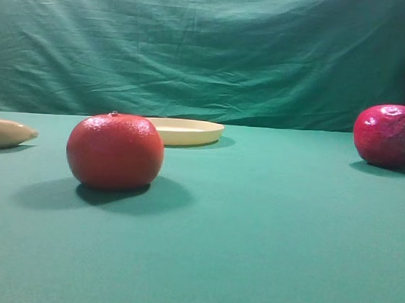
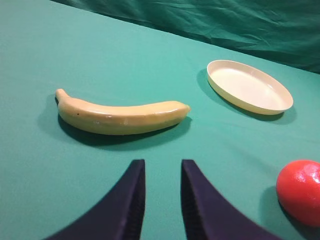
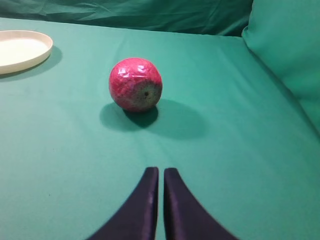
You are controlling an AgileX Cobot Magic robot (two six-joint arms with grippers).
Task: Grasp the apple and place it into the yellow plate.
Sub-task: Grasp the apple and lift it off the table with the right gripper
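- The apple (image 3: 135,83) lies on the green cloth of the table (image 3: 210,165), free of any grip, its pale stem patch turned toward the right wrist camera and its shadow falling to the right.
- In the exterior high view the apple (image 1: 388,135) sits at the far right edge, partly cut off by the frame, well apart from the other things.
- The right pincer (image 3: 160,175) shows as two dark fingers low in the right wrist view, pressed almost together with only a thin slit between them, pinching nothing. It points toward the apple but stands apart from it, with bare cloth between.
- The yellow plate (image 1: 193,126) lies flat on the table toward the back, with nothing in it. In the right wrist view only part of the plate (image 3: 40,47) shows, at the upper left, well to the left of the apple.
- The orange-red fruit (image 1: 115,151) stands in front of the plate in the exterior high view and hides the plate's left part. In the left wrist view it (image 2: 300,191) is cut by the right edge.
- The banana (image 2: 122,117) lies on its side, left of the plate and apart from it.
- The left pincer (image 2: 163,172) hangs over bare cloth just short of the banana, its two dark fingers spread with a clear gap, pinching nothing.
- A wrinkled green backdrop (image 1: 194,49) hangs behind the table.
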